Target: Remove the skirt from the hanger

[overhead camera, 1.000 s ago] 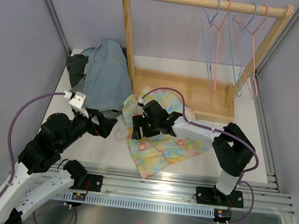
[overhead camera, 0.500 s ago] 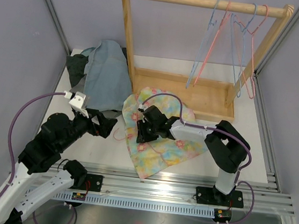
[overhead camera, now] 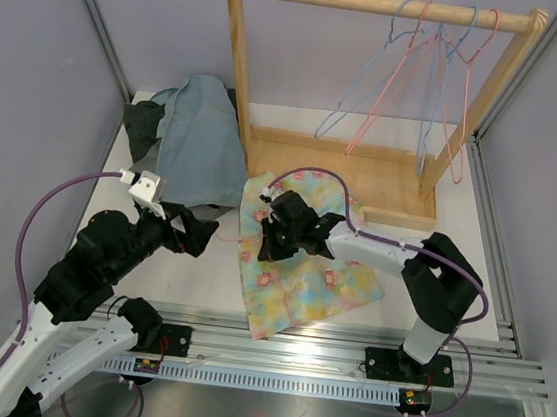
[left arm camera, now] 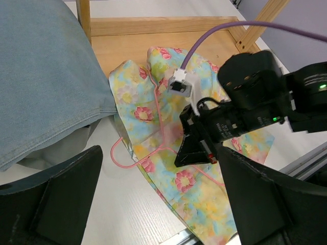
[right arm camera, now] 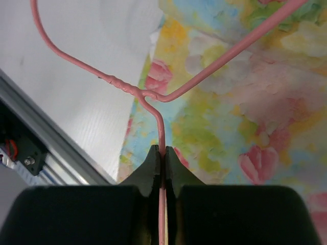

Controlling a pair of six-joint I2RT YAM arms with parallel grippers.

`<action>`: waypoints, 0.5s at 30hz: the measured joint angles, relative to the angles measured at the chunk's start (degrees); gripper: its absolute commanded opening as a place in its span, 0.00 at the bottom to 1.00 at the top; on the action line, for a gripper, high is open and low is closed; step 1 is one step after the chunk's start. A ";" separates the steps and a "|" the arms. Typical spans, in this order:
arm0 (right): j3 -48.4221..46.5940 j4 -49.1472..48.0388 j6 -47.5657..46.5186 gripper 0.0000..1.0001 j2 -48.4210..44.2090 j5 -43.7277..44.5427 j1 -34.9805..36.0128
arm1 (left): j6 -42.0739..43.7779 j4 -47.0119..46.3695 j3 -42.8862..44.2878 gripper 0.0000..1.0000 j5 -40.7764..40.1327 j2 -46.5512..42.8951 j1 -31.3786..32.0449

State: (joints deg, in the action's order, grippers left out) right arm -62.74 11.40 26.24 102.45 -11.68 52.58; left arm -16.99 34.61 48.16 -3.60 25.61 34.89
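The floral skirt (overhead camera: 306,277) lies flat on the white table, with a pink wire hanger (right arm camera: 140,92) on top of it. The hanger's hook (left arm camera: 120,155) sticks out past the skirt's left edge. My right gripper (right arm camera: 163,153) is shut on the hanger's wire just below the twisted neck. From above, the right gripper (overhead camera: 266,245) sits over the skirt's upper left part. My left gripper (overhead camera: 200,232) hangs open to the left of the skirt, holding nothing; its wide dark fingers (left arm camera: 66,199) frame the skirt's near edge.
A wooden rack (overhead camera: 382,4) stands at the back with several blue and pink wire hangers (overhead camera: 425,74) swinging on its bar. A pile of denim and dark clothes (overhead camera: 191,138) lies at the back left. An aluminium rail (overhead camera: 344,342) runs along the near table edge.
My right gripper has closed on the hanger's wire. The skirt has shifted a little under it. The hangers on the rack have swung to the left. The left arm has not moved.
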 measured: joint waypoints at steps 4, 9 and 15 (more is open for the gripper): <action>-4.90 6.80 -0.04 0.00 -7.08 0.44 0.02 | 0.00 -0.07 0.00 0.99 0.13 0.20 0.00; -16.55 12.31 0.39 0.00 -16.26 1.09 0.04 | -0.07 -0.50 0.00 0.99 0.50 1.92 0.00; -28.35 14.40 0.94 0.00 -21.40 1.88 0.04 | -3.08 -8.85 -4.48 0.99 7.63 -0.96 0.00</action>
State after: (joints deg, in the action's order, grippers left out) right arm -91.09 25.80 27.18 81.06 -9.80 52.62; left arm -20.08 25.76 43.68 4.03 24.64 34.89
